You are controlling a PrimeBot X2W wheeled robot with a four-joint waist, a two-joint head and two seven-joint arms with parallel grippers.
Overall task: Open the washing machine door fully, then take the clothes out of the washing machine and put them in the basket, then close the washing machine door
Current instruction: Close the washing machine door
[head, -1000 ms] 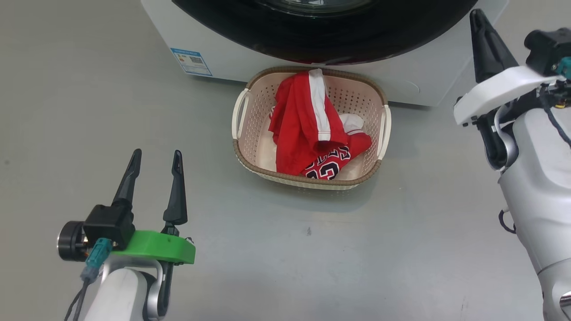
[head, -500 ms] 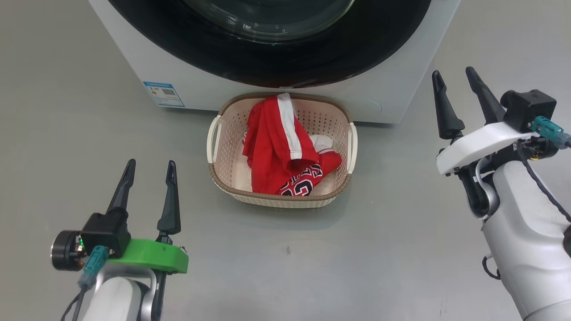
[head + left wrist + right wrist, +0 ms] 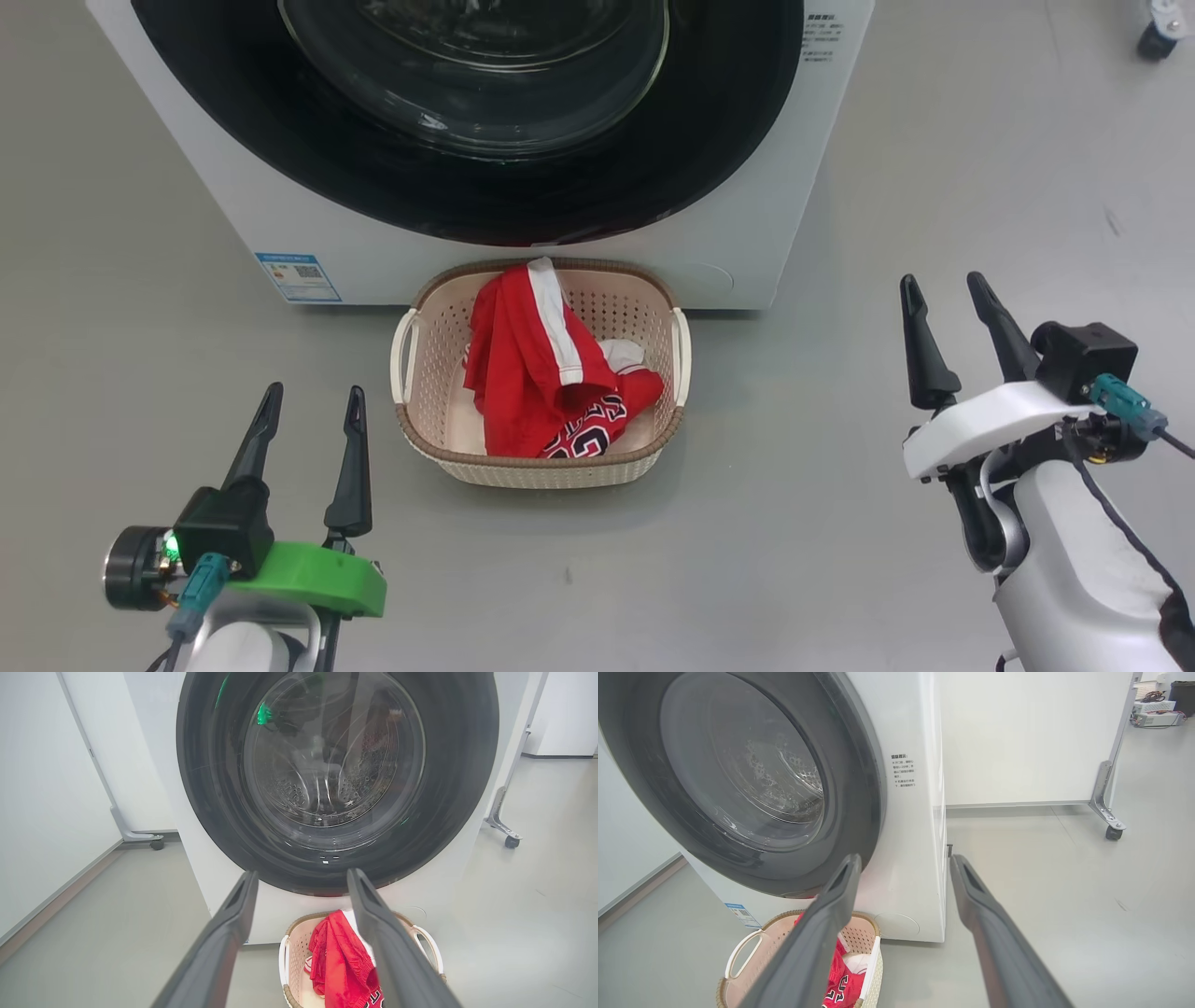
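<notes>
Looks like a robotics lab or test bay rather than a home laundry room. Laid with a bare, smooth grey floor (image 3: 794, 560). Screened off by plain white partition panels (image 3: 1017, 737) on metal feet with castors (image 3: 1113, 833). Fitted out with one washing machine (image 3: 738, 252) standing free on that floor, and with electronic gear (image 3: 1153, 718) and cables left in a far corner.

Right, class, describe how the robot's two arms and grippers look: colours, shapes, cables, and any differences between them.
Both have two long, tapering dark fingers. The left gripper sits on a bright green bracket; the right gripper on a white bracket. Each carries a black boxy block with a teal connector and dark cable. The forearms are smooth, pale grey-white.
</notes>
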